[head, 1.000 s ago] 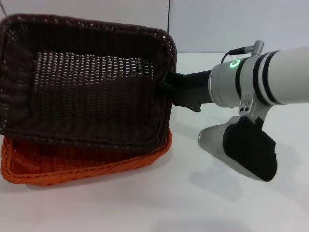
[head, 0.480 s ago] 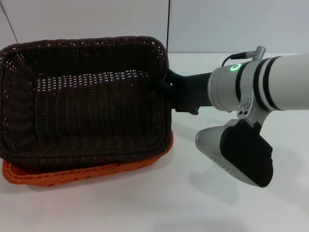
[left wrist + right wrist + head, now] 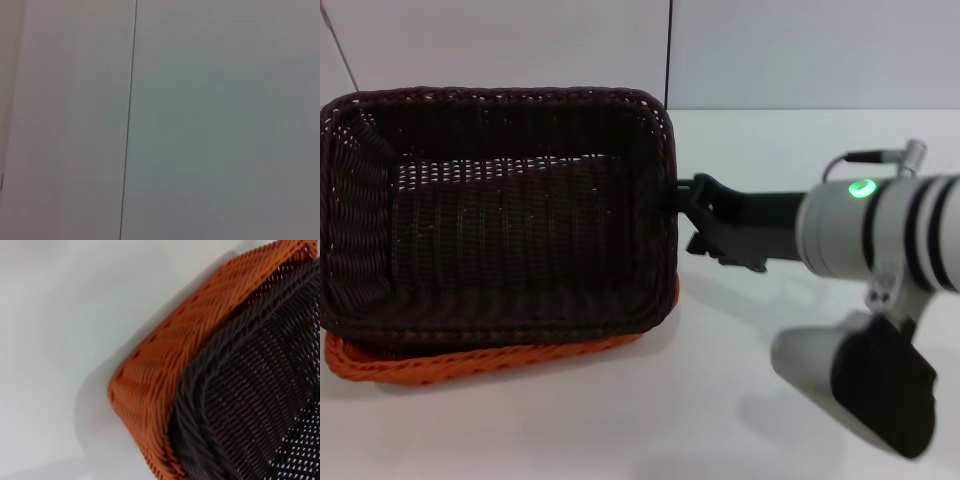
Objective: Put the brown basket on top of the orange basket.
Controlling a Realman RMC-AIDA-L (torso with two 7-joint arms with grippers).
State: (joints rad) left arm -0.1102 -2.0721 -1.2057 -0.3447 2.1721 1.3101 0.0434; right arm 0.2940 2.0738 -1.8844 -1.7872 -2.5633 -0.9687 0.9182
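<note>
The brown basket (image 3: 500,220) sits level, nested in the orange basket (image 3: 470,360), whose rim shows only along the front and right. My right gripper (image 3: 692,215) is right beside the brown basket's right rim, with its fingers spread and nothing between them. The right wrist view shows a corner of the brown basket (image 3: 250,380) resting inside the orange basket (image 3: 165,370). The left gripper is out of view; its wrist view shows only a blank wall.
The baskets stand on the left of a white table (image 3: 720,400). A pale wall with a thin dark vertical seam (image 3: 669,50) rises behind. My right arm (image 3: 880,250) reaches in from the right edge.
The brown basket came down from a tilt and settled level in the orange basket. My right gripper let go of its right rim and the arm drew back to the right.
</note>
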